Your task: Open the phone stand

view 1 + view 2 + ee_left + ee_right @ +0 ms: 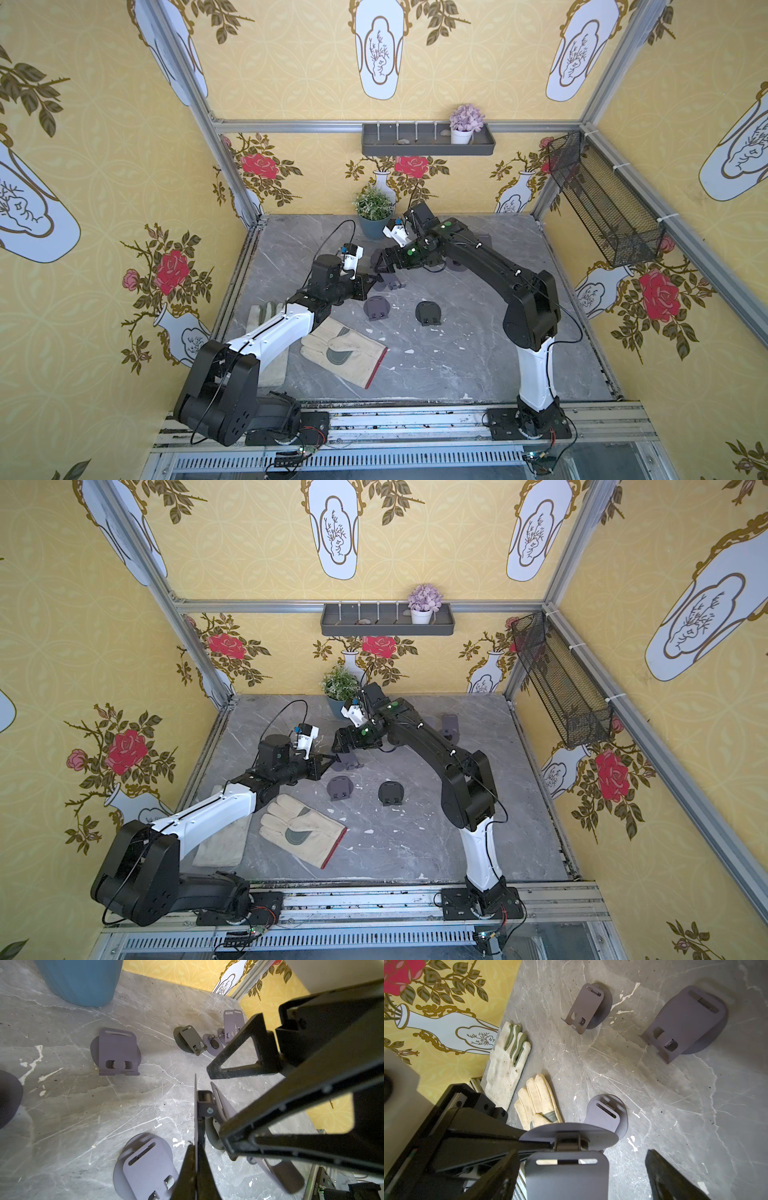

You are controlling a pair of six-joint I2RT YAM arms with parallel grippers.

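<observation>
Clearly, the left gripper is clamped on the thin round base of the phone stand, holding it over the grey table, left of its middle. The right gripper gapes wide, its fingers on either side of the stand's slotted plate. A folded stand lies just in front, and a pale work glove lies nearer the robot's base.

Objects in the scene, counted by kind.
At least seven phone stands, two work gloves, two potted plants, one wall shelf, one mesh basket.
</observation>
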